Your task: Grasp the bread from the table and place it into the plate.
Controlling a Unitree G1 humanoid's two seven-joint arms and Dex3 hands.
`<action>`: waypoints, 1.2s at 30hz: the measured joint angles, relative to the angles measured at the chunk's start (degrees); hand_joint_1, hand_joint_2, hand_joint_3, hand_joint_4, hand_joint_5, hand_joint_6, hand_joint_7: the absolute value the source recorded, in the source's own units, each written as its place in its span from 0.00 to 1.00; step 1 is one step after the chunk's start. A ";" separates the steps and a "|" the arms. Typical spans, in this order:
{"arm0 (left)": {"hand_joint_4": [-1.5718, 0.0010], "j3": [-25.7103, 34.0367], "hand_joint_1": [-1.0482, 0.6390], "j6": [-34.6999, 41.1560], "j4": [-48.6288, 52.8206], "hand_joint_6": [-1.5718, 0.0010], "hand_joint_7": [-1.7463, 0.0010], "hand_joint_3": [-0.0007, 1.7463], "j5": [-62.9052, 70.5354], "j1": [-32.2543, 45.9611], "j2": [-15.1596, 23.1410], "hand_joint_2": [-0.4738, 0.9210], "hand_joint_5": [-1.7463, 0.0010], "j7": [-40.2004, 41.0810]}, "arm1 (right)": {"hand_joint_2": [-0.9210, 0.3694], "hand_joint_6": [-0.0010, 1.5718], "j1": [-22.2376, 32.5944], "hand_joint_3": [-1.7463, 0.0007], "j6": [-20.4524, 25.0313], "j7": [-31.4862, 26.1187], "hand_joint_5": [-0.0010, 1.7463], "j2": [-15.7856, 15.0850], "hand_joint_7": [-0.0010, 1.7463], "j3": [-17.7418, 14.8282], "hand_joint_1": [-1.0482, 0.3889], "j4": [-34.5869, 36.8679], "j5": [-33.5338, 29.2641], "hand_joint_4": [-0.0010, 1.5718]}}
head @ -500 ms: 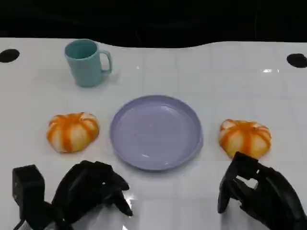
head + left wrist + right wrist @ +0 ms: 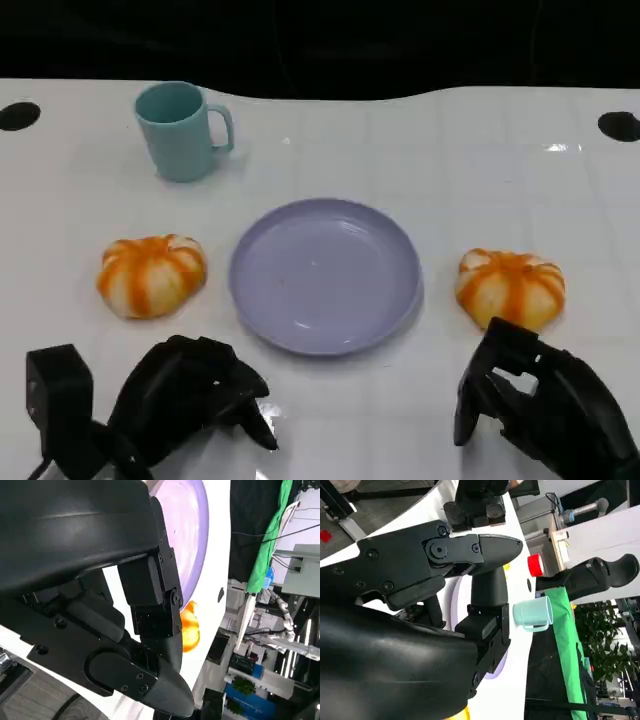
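Nothing moved: both breads (image 2: 152, 275) beside the plate (image 2: 325, 275), left hand (image 2: 190, 395) and right hand (image 2: 530, 400) empty, fingers closed.

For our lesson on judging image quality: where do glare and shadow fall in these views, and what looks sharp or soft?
Head view: evenly lit; small glare spots on the glossy white table, a faint sheen on the purple plate, soft shadows under both breads. Left wrist view: left hand looms dark, plate rim washed bright. Right wrist view: right hand dark, teal mug fairly sharp.
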 measured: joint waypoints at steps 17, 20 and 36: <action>0.08 -0.01 0.00 -0.08 0.56 0.00 0.87 0.00 0.04 -0.02 -0.01 0.93 0.61 0.01 | 0.00 0.31 -0.01 0.86 -1.42 0.62 1.00 0.32 0.85 -0.24 0.31 -0.07 -0.17 0.35; 0.08 -0.01 0.00 -0.22 0.95 0.00 0.87 0.00 0.04 -0.02 -0.04 0.93 0.61 0.01 | 0.00 0.28 -0.44 0.85 -4.20 0.29 0.98 0.15 0.73 -0.40 0.31 -0.28 -1.32 0.30; 0.09 -0.08 0.00 -1.18 2.01 0.00 0.87 0.00 0.15 -0.42 -0.39 0.93 0.59 0.02 | 0.00 0.26 -7.34 0.90 -22.67 -5.42 0.30 -11.81 0.02 -1.97 0.28 -2.56 -22.02 0.21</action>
